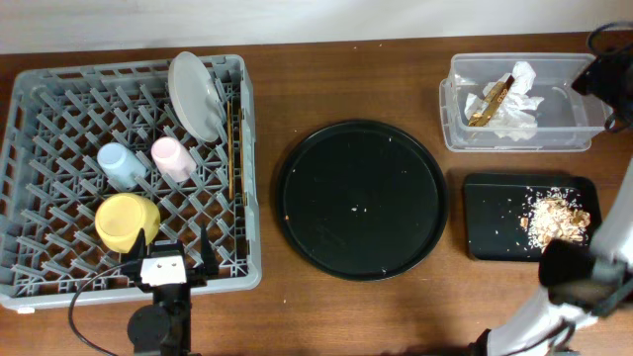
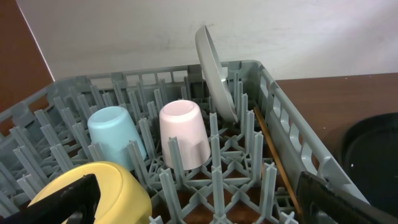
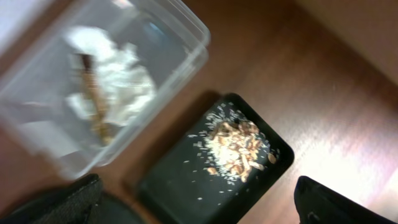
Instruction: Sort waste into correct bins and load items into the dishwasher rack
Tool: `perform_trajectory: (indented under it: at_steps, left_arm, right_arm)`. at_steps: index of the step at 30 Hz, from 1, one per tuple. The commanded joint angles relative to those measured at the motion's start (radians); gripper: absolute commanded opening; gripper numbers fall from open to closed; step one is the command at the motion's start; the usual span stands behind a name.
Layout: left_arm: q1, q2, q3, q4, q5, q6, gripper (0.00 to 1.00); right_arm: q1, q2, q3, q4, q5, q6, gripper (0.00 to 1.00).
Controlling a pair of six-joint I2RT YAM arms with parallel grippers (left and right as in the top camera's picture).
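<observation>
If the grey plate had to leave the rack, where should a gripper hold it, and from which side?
Probably its upper rim, from above. The grey plate stands on edge among the pegs of the rack, slightly tilted, and its top rises free above the rack wall. A pinch across its two faces would hold the thin rim.

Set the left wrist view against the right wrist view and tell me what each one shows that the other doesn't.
Left wrist only: the grey rack holding the blue cup, pink cup, yellow bowl, plate on edge, and chopsticks.
Right wrist only: the clear tub with napkin and wrapper, and the black rectangular tray with food scraps.
Shared: the brown table.
</observation>
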Motion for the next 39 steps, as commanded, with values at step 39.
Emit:
perform_trajectory:
  at_steps: [39]
  left_arm:
    - [0.006,-0.01,-0.006,-0.002,0.015,-0.005,0.99]
  right_arm:
    - [0.326,-1.556,-1.648,1.047,-0.315,0.009,0.99]
